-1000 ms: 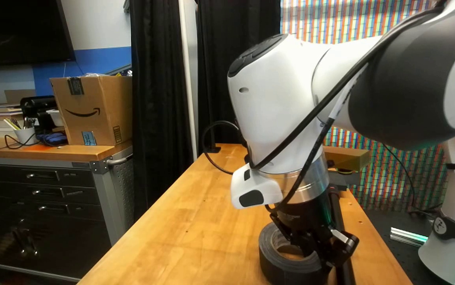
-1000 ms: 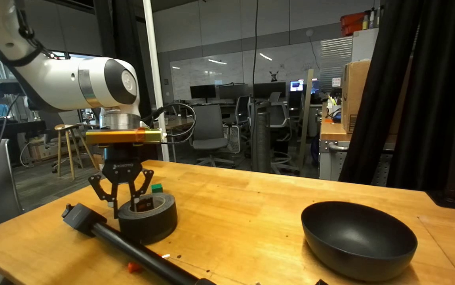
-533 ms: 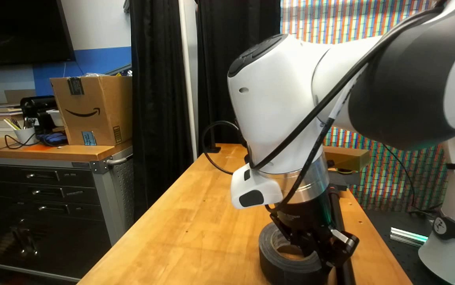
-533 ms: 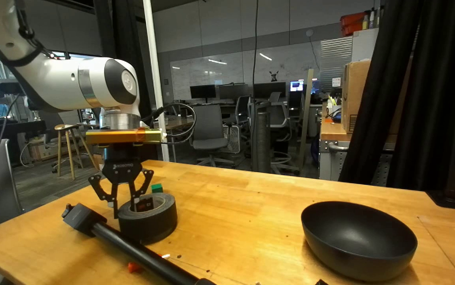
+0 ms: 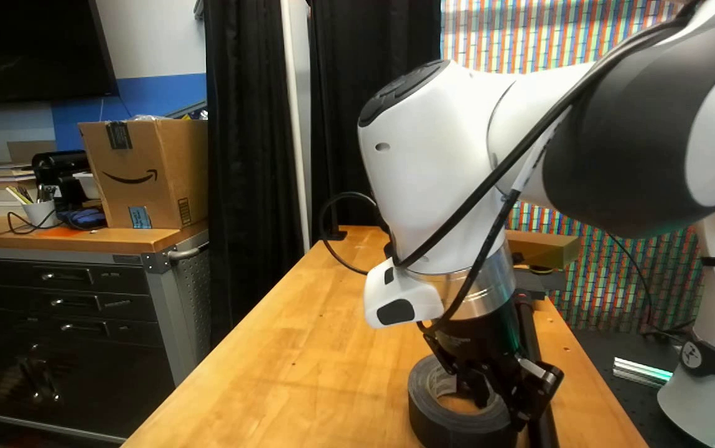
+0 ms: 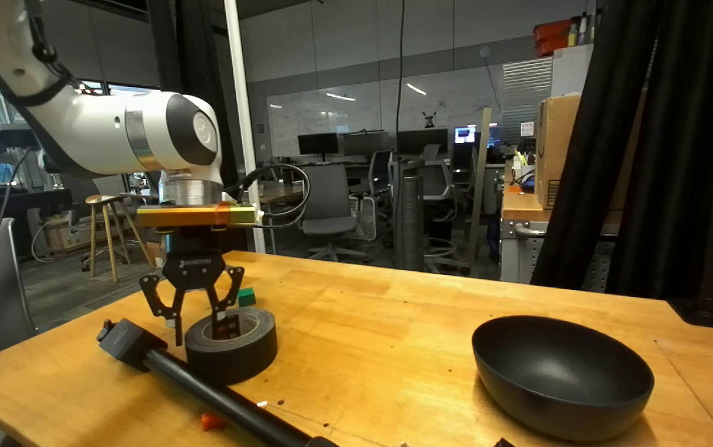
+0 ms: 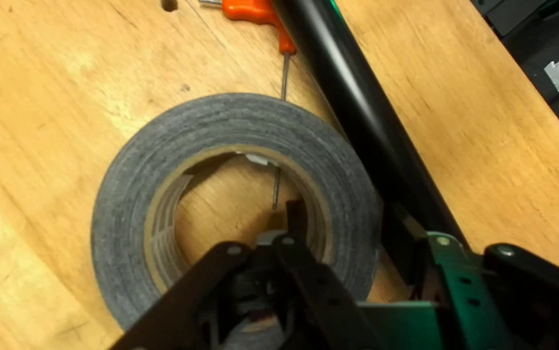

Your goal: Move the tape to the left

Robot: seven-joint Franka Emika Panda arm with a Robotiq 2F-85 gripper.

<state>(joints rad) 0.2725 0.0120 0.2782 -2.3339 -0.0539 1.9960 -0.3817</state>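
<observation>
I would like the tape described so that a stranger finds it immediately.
On the wooden table, find the long black pole. Beside it lies the tape, a thick grey-black ring; unlike the black bowl, it is open right through the middle.

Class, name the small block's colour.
The block is green; it shows best in an exterior view.

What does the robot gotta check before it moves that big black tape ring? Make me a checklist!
1. Tape lying hole-up: ok.
2. Gripper with one finger in the hole, one outside: ok.
3. Gripper shut on the tape: not ok, it looks open.
4. Nothing under the tape: not ok, the shaft of the orange-handled tool runs beneath.
5. Tape clear of the black bar: cannot tell, they sit very close.
6. Bowl well apart from the tape: ok.
</observation>
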